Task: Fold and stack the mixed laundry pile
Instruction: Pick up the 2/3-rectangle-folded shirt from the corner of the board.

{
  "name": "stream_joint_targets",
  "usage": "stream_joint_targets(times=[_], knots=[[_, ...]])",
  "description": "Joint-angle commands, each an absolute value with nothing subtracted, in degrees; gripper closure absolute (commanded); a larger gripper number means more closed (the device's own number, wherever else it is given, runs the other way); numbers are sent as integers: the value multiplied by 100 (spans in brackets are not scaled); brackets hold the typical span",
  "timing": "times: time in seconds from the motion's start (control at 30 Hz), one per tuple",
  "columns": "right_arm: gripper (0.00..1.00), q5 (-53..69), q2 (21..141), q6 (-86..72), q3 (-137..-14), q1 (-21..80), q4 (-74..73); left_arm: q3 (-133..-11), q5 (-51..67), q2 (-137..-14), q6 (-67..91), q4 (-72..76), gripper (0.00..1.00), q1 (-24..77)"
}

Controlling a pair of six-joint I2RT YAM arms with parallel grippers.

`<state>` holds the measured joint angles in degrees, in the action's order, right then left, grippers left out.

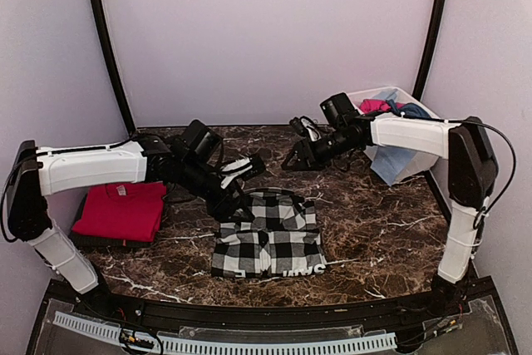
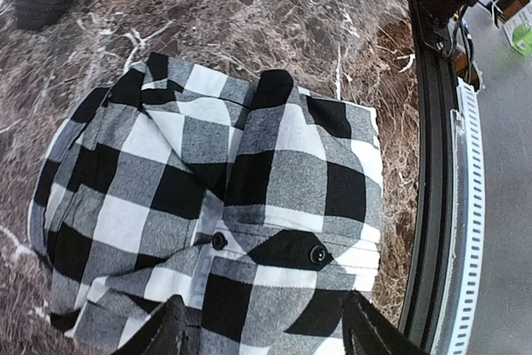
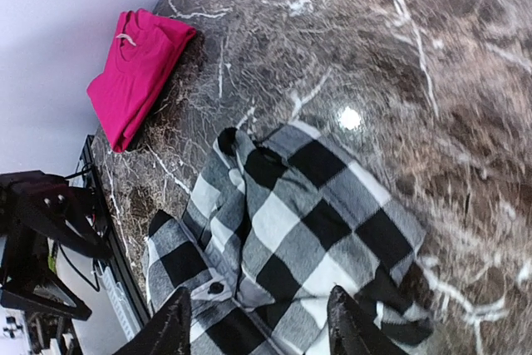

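Note:
The black-and-white checked garment [image 1: 268,239] lies roughly folded near the table's front middle, with white lettering along its near edge. It fills the left wrist view [image 2: 224,197] and shows in the right wrist view [image 3: 307,230]. My left gripper [image 1: 233,197] hovers over its far left corner, open and empty [image 2: 266,338]. My right gripper [image 1: 293,160] is open and empty [image 3: 258,330], above the table beyond the garment's far edge. The red tee [image 1: 120,209] lies folded at the left and also shows in the right wrist view [image 3: 137,72].
A white tub [image 1: 424,160] stands at the back right, holding pink [image 1: 374,106] and navy blue [image 1: 413,110] pieces. A light blue piece [image 1: 386,164] hangs over its front. The table's black front rail [image 2: 432,205] runs close to the checked garment.

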<state>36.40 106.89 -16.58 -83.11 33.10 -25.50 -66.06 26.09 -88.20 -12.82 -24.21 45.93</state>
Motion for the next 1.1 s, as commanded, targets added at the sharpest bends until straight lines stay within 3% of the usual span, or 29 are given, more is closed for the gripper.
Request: stream_joint_targets(times=[0.0,0.27,0.6,0.87,1.07], knots=[[54,4086,11398,-1295,-9374,3351,-2622,-7053,3301,-9438,-2404,-2917,40,4653],[64,4247,12886,-1263,-10380,3581,-2750,-7318,3093,-10265,-2492,-2691,41,4732],[71,4228,13700,-1242,-10481,3796,-2802,-7453,3305,-10711,-2740,-2936,46,4775],[74,4228,13742,-1160,-10211,3808,-2746,-7555,3381,-10698,-2888,-3082,71,4868],[76,4293,13712,-1177,-9999,3823,-2599,-7645,3196,-10488,-2889,-2965,98,4887]])
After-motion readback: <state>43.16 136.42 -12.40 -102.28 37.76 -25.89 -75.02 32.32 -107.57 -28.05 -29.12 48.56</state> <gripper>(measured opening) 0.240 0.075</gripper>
